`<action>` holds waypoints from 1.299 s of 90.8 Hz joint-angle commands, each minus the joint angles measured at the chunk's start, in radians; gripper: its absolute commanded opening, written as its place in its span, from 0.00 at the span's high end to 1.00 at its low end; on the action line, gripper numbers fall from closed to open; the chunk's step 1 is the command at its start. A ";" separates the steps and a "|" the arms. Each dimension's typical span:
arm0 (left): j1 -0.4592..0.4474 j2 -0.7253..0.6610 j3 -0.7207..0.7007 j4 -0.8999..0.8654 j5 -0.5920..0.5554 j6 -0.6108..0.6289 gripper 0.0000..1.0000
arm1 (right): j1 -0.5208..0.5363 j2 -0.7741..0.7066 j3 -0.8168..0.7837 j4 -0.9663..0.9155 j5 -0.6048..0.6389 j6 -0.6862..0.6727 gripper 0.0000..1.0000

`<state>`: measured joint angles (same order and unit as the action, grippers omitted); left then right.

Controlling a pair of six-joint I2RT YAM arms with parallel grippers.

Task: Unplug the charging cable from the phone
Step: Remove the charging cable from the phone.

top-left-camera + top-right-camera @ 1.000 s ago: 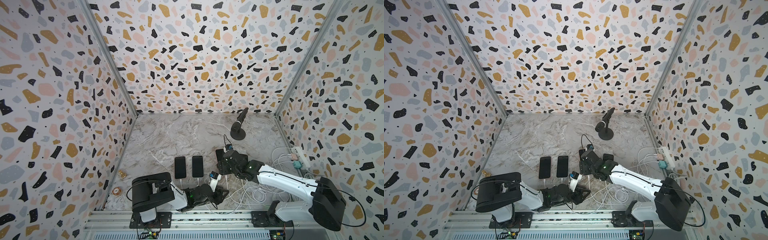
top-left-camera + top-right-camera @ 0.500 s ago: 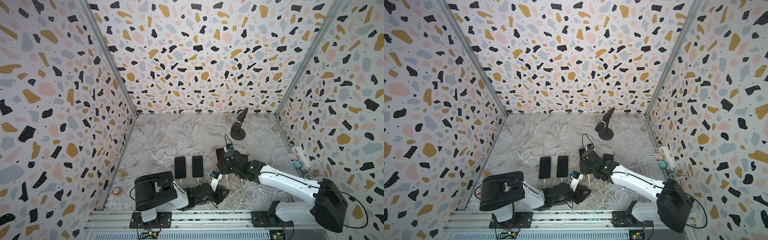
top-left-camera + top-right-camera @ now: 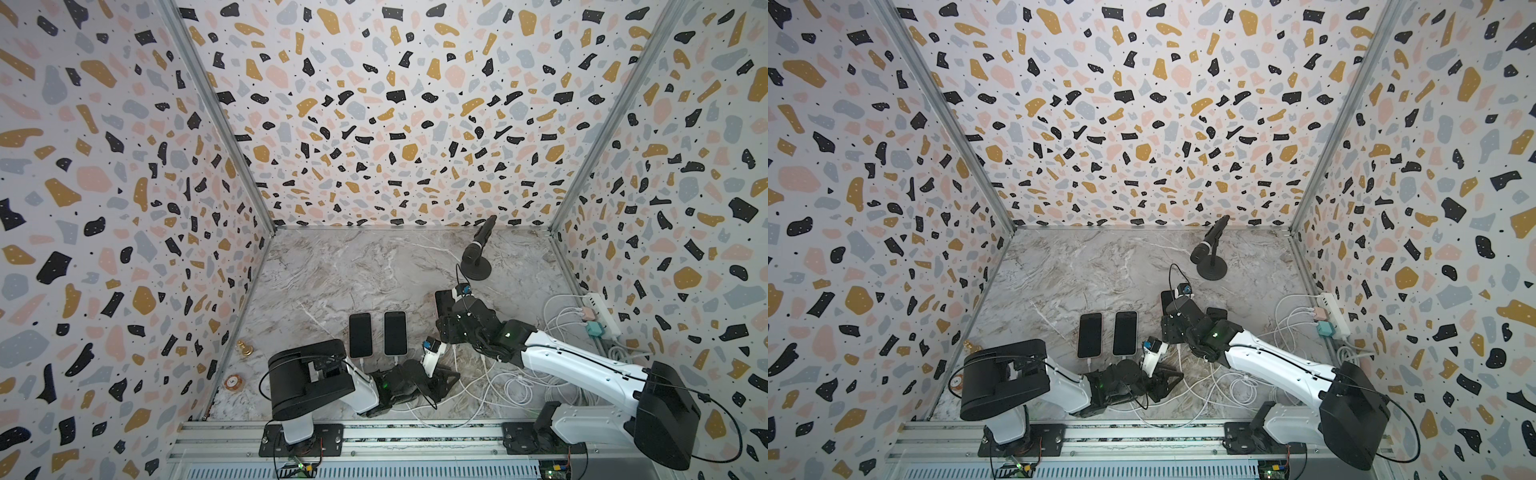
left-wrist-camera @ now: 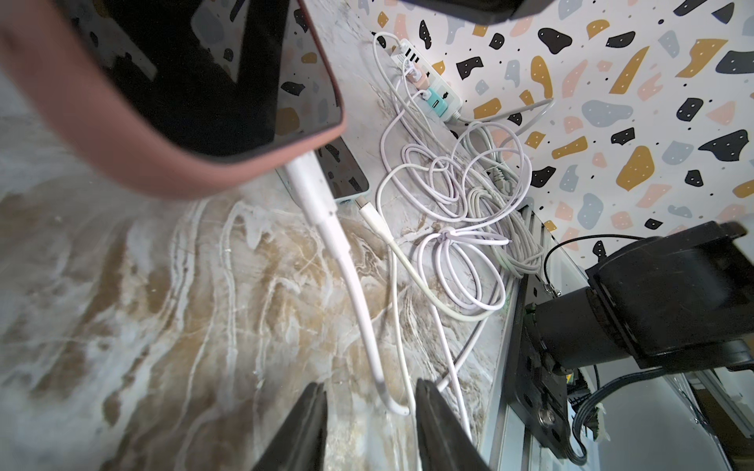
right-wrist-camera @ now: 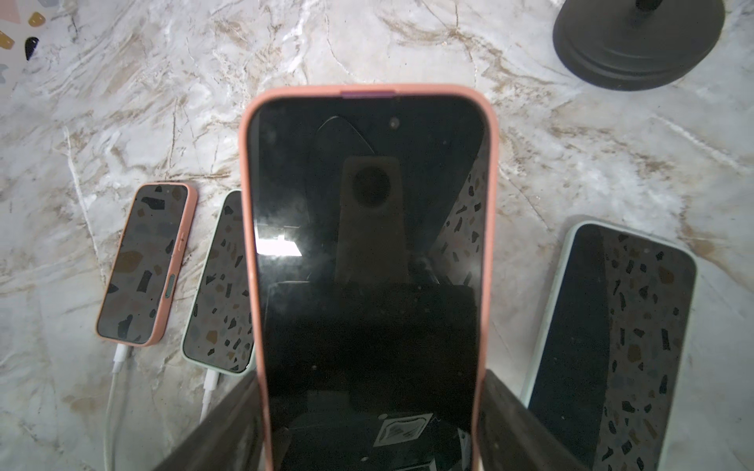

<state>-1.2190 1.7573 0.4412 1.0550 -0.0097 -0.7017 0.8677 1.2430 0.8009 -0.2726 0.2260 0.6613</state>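
Terrazzo-patterned walls close 3 sides of a marble-look tabletop, where several phones and a heap of white cords lie. The right claw is clamped on the 2 long edges of a black-screened smartphone in a salmon-pink case and holds it raised above the tabletop. In the left wrist view, the white charging cable hangs from the lower edge of this phone down to the tabletop. Its white plug is seated in the port. The left claw is low over the tabletop with its 2 jaws apart. The cable passes between them, close to 1 jaw, but I see no squeeze on it, so this claw is open around the cable and holds nothing.

By my judgement the task is about halfway. The phone is lifted and steadied, and the other claw is placed around the cable. The grip and the pull are left to do, because the plug is not out. The left claw stands at the thin cord, well apart from the plug, so a pull from there may bend the cord before the plug comes free.

A second salmon-cased phone and a pale-green-cased phone lie side by side, each with a plug in. Another pale-green-cased phone lies near the held one, and a loose white plug lies just beside its end.
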 commanded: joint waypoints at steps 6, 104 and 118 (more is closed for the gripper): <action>0.035 -0.012 0.059 0.057 0.003 0.026 0.63 | 0.019 -0.018 -0.023 0.009 -0.045 -0.022 1.00; 0.032 0.058 0.022 0.349 -0.112 0.056 0.43 | 0.017 -0.001 0.070 -0.120 -0.059 0.011 1.00; 0.038 0.101 0.040 0.349 -0.083 0.018 0.49 | 0.016 -0.013 0.082 -0.133 -0.047 0.012 1.00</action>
<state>-1.1801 1.8332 0.4511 1.3254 -0.1020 -0.6758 0.8818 1.2575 0.8265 -0.3927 0.1719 0.6743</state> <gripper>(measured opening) 0.536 0.745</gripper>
